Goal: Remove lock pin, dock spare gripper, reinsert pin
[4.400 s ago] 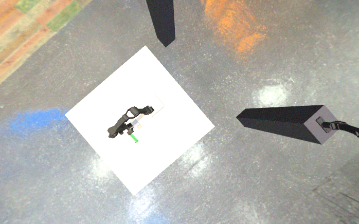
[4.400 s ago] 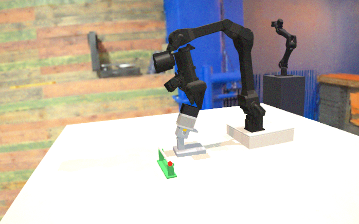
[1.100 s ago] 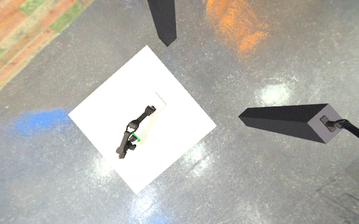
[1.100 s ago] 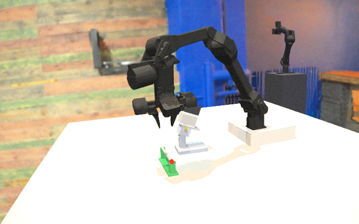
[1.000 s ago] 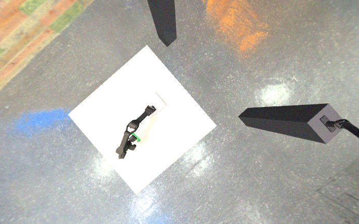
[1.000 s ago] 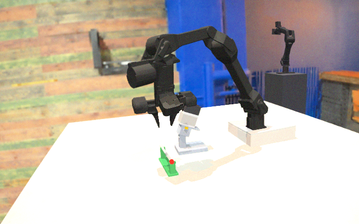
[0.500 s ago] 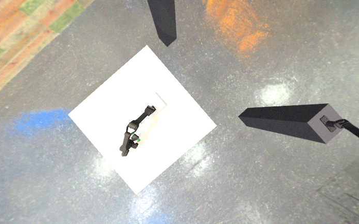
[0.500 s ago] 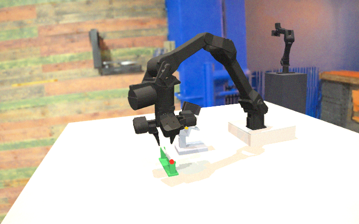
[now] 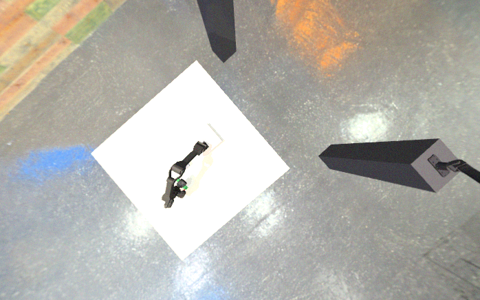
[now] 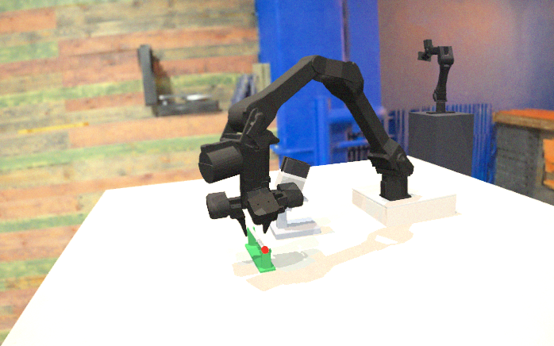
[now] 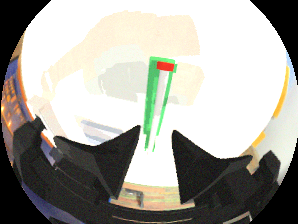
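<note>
A green mount (image 10: 263, 260) (image 11: 154, 96) stands on the white table (image 10: 141, 283) (image 9: 152, 111); it has a thin upright plate and a low block. The red head of the lock pin (image 10: 264, 249) (image 11: 165, 67) shows at the block end. My gripper (image 10: 254, 228) (image 11: 156, 135) points straight down, its fingers partly open, with the tips just above the top of the plate at the end away from the pin's head. Nothing is between the fingers. The spare gripper (image 10: 295, 168), dark-topped, sits tilted on a pale stand (image 10: 298, 226) right behind my wrist. In the overhead view only green bits of the mount (image 9: 178, 181) show under the arm.
The arm's base stands on a white plinth (image 10: 404, 208) at the back right of the table. Beyond the table, a dark pillar (image 10: 440, 137) (image 9: 383, 158) carries a camera arm, and a second dark pillar (image 9: 219, 25) stands farther off.
</note>
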Tool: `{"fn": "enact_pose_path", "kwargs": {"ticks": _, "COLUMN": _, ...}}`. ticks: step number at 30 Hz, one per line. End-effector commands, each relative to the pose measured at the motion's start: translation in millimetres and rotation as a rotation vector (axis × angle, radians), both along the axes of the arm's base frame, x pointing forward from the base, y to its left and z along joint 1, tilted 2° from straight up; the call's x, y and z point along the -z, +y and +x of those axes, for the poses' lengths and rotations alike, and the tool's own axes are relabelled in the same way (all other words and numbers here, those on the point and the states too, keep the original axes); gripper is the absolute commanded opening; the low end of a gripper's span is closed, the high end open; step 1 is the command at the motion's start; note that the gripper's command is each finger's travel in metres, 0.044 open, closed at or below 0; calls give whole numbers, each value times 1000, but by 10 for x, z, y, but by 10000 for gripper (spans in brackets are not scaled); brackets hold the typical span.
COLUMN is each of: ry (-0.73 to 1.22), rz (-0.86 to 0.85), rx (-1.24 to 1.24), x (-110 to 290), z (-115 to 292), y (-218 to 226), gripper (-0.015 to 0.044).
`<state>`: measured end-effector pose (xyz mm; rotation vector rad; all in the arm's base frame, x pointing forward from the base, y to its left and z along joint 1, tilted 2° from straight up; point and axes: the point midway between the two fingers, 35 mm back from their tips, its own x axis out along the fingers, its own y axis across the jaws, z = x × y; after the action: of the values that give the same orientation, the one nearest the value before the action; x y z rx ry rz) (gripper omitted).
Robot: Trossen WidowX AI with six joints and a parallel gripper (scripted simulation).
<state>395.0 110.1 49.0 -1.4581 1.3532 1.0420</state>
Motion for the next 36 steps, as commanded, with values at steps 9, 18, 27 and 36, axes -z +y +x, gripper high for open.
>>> {"fn": "enact_pose_path", "kwargs": {"ticks": 9, "ry": 2, "rz": -5, "rx": -3, "x": 197, "z": 0, "y": -24, "gripper": 180}}
{"fn": "enact_pose_path", "kwargs": {"ticks": 18, "ry": 2, "rz": -5, "rx": -3, "x": 345, "z": -1, "y": -36, "gripper": 180}}
{"fn": "enact_pose_path", "kwargs": {"ticks": 27, "ry": 2, "rz": -5, "rx": -3, "x": 402, "z": -4, "y": -41, "gripper": 128}}
{"fn": "enact_pose_path", "kwargs": {"ticks": 36, "ry": 2, "rz": -5, "rx": -3, "x": 402, "z": -4, "y": -41, "gripper": 0}}
